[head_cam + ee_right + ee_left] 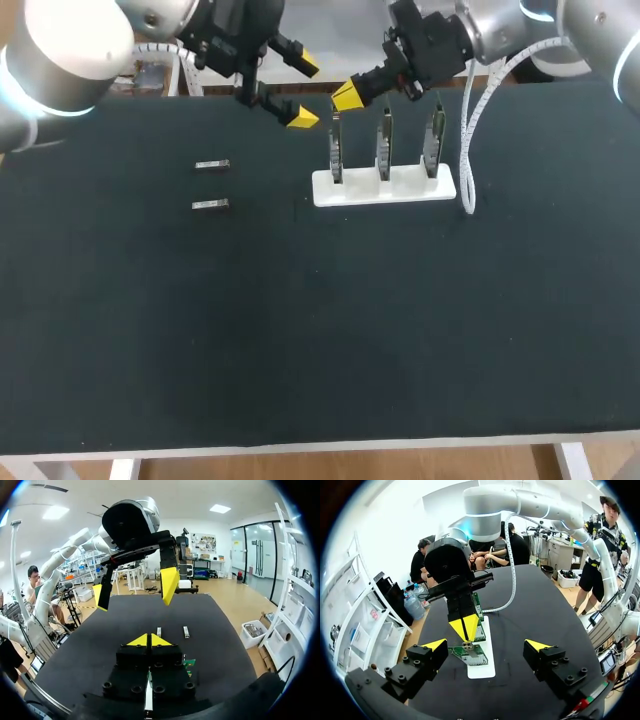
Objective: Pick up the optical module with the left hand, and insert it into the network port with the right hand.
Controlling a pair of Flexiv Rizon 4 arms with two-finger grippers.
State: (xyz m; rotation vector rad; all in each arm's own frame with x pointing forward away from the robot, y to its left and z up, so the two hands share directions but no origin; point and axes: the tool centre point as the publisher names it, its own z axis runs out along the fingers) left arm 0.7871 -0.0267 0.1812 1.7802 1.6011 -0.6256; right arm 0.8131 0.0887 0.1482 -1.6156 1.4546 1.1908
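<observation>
On the table, modules: two small silver modules lie flat on the black table [300, 330], well left of the rack. One [211, 164] is farther back, the other [210, 204] nearer the front. They sit near each other, roughly parallel, and no claw touches them. From the right wrist they show ahead of that claw [159, 631] [186, 631].
Left claw: the left claw [304, 90] [486, 645] hangs in the air just left of the rack and behind it, yellow tips spread wide, holding nothing. The right wrist view shows it ahead, fingers apart [133, 587].
Right claw: the right claw [348, 96] [149, 640] [464, 626] hovers over the rack's left end, yellow tips pressed together with nothing seen between them.
Rack: a white rack [385, 188] [482, 667] sits right of the table's middle, toward the back.
Boards: three green boards [384, 145] stand upright in the rack, side by side.
Cable: a white cable [466, 150] hangs from the right arm to the table just right of the rack.
</observation>
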